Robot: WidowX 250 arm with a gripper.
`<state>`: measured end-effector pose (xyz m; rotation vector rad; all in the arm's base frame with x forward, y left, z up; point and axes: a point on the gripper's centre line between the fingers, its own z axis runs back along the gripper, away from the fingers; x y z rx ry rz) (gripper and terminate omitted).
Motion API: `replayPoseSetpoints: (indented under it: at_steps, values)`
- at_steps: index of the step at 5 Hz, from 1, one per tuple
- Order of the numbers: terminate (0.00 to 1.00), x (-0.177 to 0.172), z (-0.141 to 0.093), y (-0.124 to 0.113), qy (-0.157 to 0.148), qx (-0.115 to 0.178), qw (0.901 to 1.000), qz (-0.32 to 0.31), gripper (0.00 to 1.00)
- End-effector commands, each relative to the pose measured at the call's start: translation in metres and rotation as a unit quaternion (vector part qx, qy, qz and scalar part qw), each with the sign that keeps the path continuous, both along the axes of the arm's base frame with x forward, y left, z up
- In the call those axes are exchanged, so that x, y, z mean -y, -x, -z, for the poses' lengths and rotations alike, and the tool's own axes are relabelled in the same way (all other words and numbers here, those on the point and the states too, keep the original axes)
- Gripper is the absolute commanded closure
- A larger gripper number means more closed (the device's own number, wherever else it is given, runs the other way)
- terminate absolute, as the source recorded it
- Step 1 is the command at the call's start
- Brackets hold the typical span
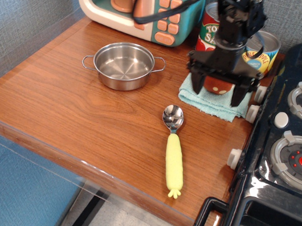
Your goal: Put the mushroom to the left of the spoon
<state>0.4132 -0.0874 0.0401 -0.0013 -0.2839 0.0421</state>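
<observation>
- Up by the cloth (210, 103), the gripper (218, 89) hangs with its fingers (197, 80) spread wide, one on each side of the mushroom (217, 85); it grips nothing, and I cannot tell whether a fingertip touches the cloth.
- The mushroom lies on the cloth, between the fingers; only its reddish-brown cap shows, the rest hidden by the arm.
- The cloth sits on a wooden table (78, 112), with a toy stove (284, 149) just beside it on one side.
- Behind the cloth stand two cans (260, 51) and a toy microwave (133, 9) against a grey wall.
- A steel pot (123, 65) stands on the table, well apart from the cloth.
- The spoon (173, 149) lies in front of the cloth, near the table's front edge, its metal bowl towards the cloth and its yellow handle pointing away, apart from the gripper.
</observation>
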Motion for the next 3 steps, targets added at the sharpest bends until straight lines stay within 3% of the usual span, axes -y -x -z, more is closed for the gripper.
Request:
replayPoseSetpoints:
  at_steps: [1, 2, 3]
  values:
    - [0.00, -0.007, -0.016, -0.044, -0.032, 0.033, 0.9989, -0.004, 0.00]
    - [0.00, -0.011, -0.012, -0.042, -0.024, 0.033, 0.9992, -0.003, 1.00]
    - [0.00, -0.011, -0.027, -0.034, -0.015, 0.039, 0.9991, 0.000, 1.00]
